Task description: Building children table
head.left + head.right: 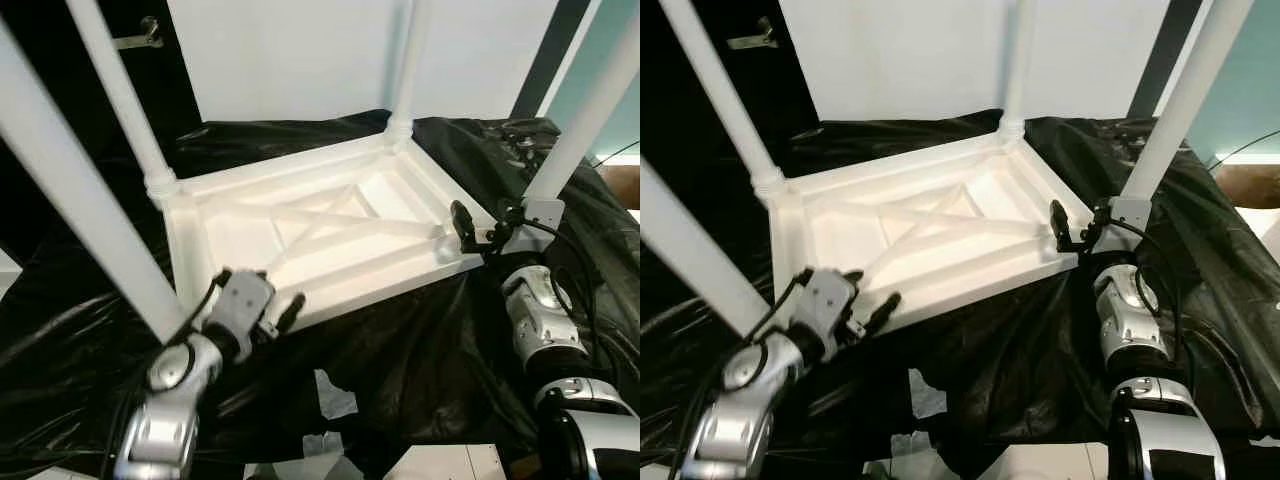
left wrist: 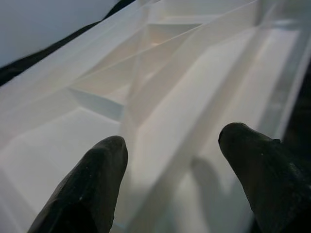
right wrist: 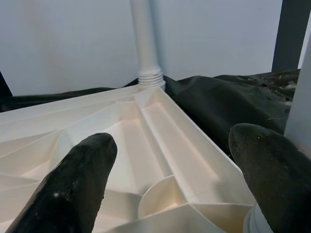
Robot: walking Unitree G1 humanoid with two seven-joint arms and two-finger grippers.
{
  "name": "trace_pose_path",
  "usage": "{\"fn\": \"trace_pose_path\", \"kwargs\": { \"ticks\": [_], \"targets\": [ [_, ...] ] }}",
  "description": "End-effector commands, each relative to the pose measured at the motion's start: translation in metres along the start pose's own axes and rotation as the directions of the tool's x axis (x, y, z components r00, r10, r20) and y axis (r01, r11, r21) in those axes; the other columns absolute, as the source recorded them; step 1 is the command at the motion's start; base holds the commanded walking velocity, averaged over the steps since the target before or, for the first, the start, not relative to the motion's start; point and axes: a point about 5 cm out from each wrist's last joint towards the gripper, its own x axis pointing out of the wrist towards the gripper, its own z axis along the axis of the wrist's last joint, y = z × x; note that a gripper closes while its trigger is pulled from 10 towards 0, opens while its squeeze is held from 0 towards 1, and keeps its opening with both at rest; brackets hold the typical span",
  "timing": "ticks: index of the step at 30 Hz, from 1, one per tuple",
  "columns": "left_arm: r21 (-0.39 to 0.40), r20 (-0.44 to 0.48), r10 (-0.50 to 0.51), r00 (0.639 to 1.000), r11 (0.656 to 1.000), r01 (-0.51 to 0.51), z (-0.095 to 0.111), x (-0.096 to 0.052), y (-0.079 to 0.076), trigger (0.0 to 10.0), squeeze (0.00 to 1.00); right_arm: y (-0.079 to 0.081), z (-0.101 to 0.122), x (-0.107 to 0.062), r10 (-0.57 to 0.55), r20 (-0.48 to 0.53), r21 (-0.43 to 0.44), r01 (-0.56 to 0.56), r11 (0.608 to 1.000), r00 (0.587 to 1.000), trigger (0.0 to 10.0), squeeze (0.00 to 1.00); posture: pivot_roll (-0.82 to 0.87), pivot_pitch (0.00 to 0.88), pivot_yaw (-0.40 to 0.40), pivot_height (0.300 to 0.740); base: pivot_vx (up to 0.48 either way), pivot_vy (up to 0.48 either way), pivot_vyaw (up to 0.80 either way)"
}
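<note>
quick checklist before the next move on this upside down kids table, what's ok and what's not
1. White table top lies underside up on the black sheet: ok.
2. Four white legs stand in the corners, e.g. far left leg and far right leg: ok by look; how tightly they are screwed in: cannot tell.
3. Left gripper at the table's near edge, fingers open, holding nothing: ok.
4. Right gripper open by the near right corner, beside the near right leg: ok.
5. Whether either gripper touches the table: cannot tell.
6. White scraps lie on the sheet near the robot: not ok if stepping forward.
</note>
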Motion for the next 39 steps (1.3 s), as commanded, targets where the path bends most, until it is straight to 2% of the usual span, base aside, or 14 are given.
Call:
{"fn": "trace_pose_path", "kwargs": {
  "ticks": [1,5,9,14,15,16,22,23,28,30,31,32,36,39],
  "targets": [
    [0.017,0.004,0.061,0.998,0.998,-0.061,-0.002,0.005,0.015,10.0,0.00,-0.006,-0.011,-0.007,-0.052,-0.040,0.015,0.052,0.999,0.998,10.0,0.00,0.16,0.054,-0.014,0.740,0.000,0.000,0.00],
    [0.018,0.023,0.069,0.997,0.997,-0.069,0.002,0.018,0.024,10.0,0.00,0.001,-0.012,-0.005,-0.025,-0.039,0.010,0.025,1.000,0.999,10.0,0.00,0.15,0.055,-0.017,0.740,0.000,0.000,0.00],
    [0.024,0.040,0.062,0.997,0.998,-0.063,0.005,0.021,0.025,10.0,0.00,0.007,-0.012,-0.004,0.001,-0.038,0.015,0.000,1.000,0.999,10.0,0.00,0.15,0.056,-0.017,0.740,0.000,0.000,0.00],
    [-0.066,0.116,0.029,0.993,0.998,-0.021,0.013,0.012,0.004,10.0,0.00,0.037,-0.015,0.000,0.148,-0.053,0.006,-0.148,0.989,0.988,10.0,0.00,0.15,0.062,-0.022,0.740,0.000,0.000,0.00],
    [-0.066,0.116,0.029,0.993,0.998,-0.021,0.013,0.012,0.004,10.0,0.00,0.037,-0.015,0.000,0.148,-0.053,0.006,-0.148,0.989,0.988,10.0,0.00,0.15,0.062,-0.022,0.740,0.000,0.000,0.00],
    [-0.110,0.151,0.016,0.988,0.994,0.001,0.016,0.002,-0.009,10.0,0.00,0.054,-0.019,0.001,0.213,-0.074,-0.015,-0.215,0.976,0.974,10.0,0.00,0.16,0.063,-0.028,0.740,0.000,0.000,0.00],
    [-0.201,0.191,-0.007,0.982,0.978,0.046,0.021,-0.014,-0.023,10.0,0.00,0.066,-0.027,0.006,0.201,-0.151,-0.104,-0.217,0.971,0.968,10.0,0.00,0.18,0.064,-0.043,0.740,0.000,0.000,0.00],
    [-0.243,0.197,-0.031,0.980,0.967,0.080,0.023,-0.025,-0.031,10.0,0.00,0.074,-0.027,0.009,0.209,-0.163,-0.115,-0.228,0.967,0.964,10.0,0.00,0.19,0.065,-0.048,0.740,0.000,0.000,0.00],
    [-0.262,0.183,-0.055,0.982,0.960,0.102,0.023,-0.037,-0.035,10.0,0.00,0.079,-0.027,0.010,0.229,-0.172,-0.123,-0.251,0.960,0.958,10.0,0.00,0.20,0.063,-0.056,0.740,0.000,0.000,0.00],
    [-0.264,0.134,-0.113,0.985,0.954,0.145,0.022,-0.061,-0.042,10.0,0.00,0.083,-0.029,0.010,0.248,-0.192,-0.141,-0.277,0.950,0.949,10.0,0.00,0.21,0.060,-0.058,0.740,0.000,0.000,0.00],
    [-0.264,0.134,-0.113,0.985,0.954,0.145,0.022,-0.061,-0.042,10.0,0.00,0.083,-0.029,0.010,0.248,-0.192,-0.141,-0.277,0.950,0.949,10.0,0.00,0.21,0.060,-0.058,0.740,0.000,0.000,0.00],
    [-0.254,0.077,-0.149,0.986,0.953,0.164,0.018,-0.082,-0.045,10.0,0.00,0.083,-0.030,0.010,0.254,-0.204,-0.150,-0.287,0.946,0.945,10.0,0.00,0.21,0.060,-0.057,0.740,0.000,0.000,0.00],
    [-0.241,0.012,-0.157,0.987,0.958,0.156,0.014,-0.098,-0.042,10.0,0.00,0.082,-0.030,0.011,0.254,-0.210,-0.156,-0.289,0.945,0.944,10.0,0.00,0.21,0.060,-0.057,0.740,0.000,0.000,0.00],
    [-0.172,-0.198,-0.144,0.970,0.979,0.110,-0.003,-0.127,-0.022,10.0,0.00,0.082,-0.031,0.011,0.246,-0.219,-0.169,-0.285,0.943,0.944,10.0,0.00,0.22,0.054,-0.058,0.740,0.000,0.000,0.00]
  ]
}}
